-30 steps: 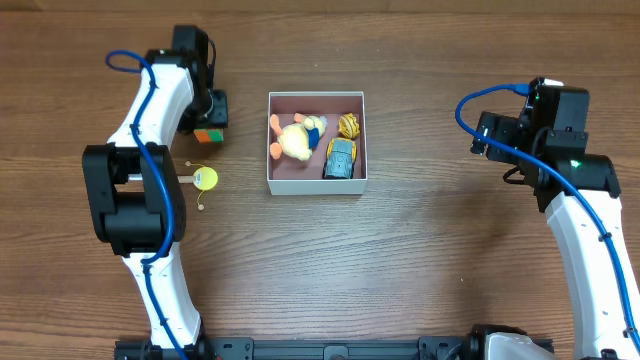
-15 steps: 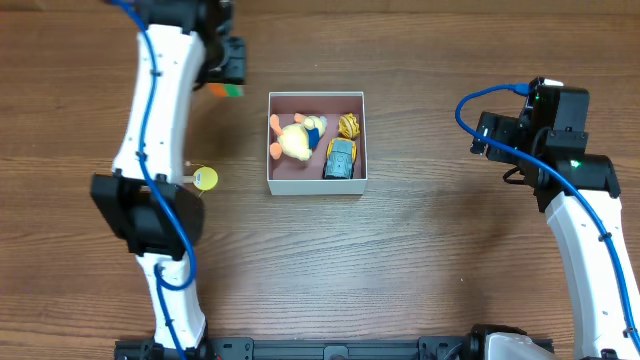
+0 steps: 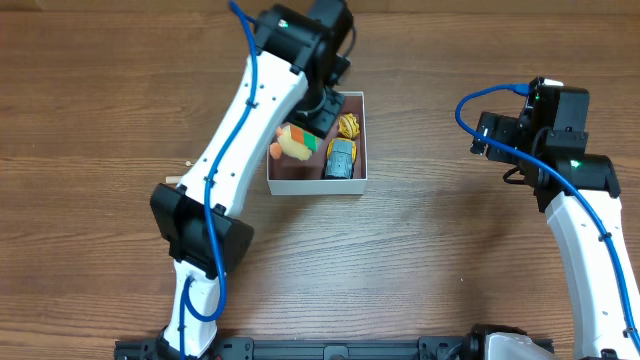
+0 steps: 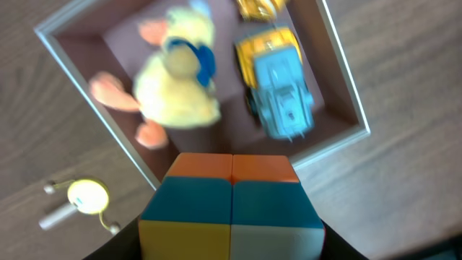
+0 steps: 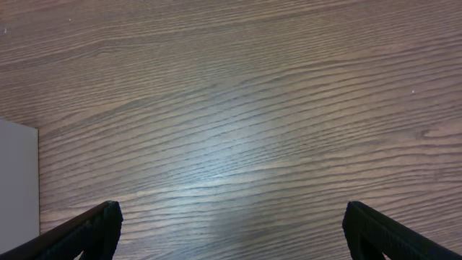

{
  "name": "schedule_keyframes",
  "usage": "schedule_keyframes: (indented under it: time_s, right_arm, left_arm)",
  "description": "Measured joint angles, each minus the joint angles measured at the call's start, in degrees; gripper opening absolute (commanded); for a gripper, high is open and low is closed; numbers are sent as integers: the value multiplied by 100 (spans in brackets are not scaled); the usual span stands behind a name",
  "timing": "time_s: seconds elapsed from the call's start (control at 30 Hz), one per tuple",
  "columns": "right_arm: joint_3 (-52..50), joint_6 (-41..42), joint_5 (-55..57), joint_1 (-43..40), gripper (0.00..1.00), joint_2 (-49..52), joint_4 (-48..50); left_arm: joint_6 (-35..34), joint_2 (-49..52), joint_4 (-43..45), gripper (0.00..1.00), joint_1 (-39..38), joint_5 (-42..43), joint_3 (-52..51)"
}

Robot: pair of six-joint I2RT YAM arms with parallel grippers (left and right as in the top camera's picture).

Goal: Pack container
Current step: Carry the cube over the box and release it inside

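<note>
The container [image 3: 315,189] is a square white-walled box with a mauve inside, at the table's middle. In it lie a yellow plush duck [image 4: 177,87], a blue and yellow toy car [image 3: 341,158] and a small orange toy [image 3: 349,125]. My left gripper [image 3: 312,124] is shut on a multicoloured cube [image 3: 300,138] and holds it above the box's left half, over the duck. In the left wrist view the cube [image 4: 231,209] fills the bottom and hides the fingers. My right gripper [image 5: 231,238] is open and empty over bare wood, right of the box.
A small yellow round toy with a stick [image 4: 86,196] lies on the table left of the box; the left arm hides most of it in the overhead view. The box's corner [image 5: 18,188] shows at the left edge of the right wrist view.
My left arm has swung right with the cube, from the table's left side to above the container. The right arm has not moved.
</note>
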Motion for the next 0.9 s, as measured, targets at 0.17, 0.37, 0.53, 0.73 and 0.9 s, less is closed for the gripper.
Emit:
schedule_keyframes:
  time_s: [0.17,0.37,0.53,0.73,0.9]
  right_arm:
    - [0,2,2,0,100,0,0]
    - [0,2,2,0,100,0,0]
    - [-2,4,0,0,100,0,0]
    - [-2,2,0,0,100,0,2]
    - [-2,2,2,0,100,0,0]
  left_arm:
    - [-249,0,-17,39,-111,2,-68]
    - [-343,0,297,39,-111,-2,-957]
    - [-369,17,800,44,-109,-22,-1646]
    - [-365,17,1056,49,-109,-24,-1665]
    - [-302,17,1368,49,-76,-24,-1665]
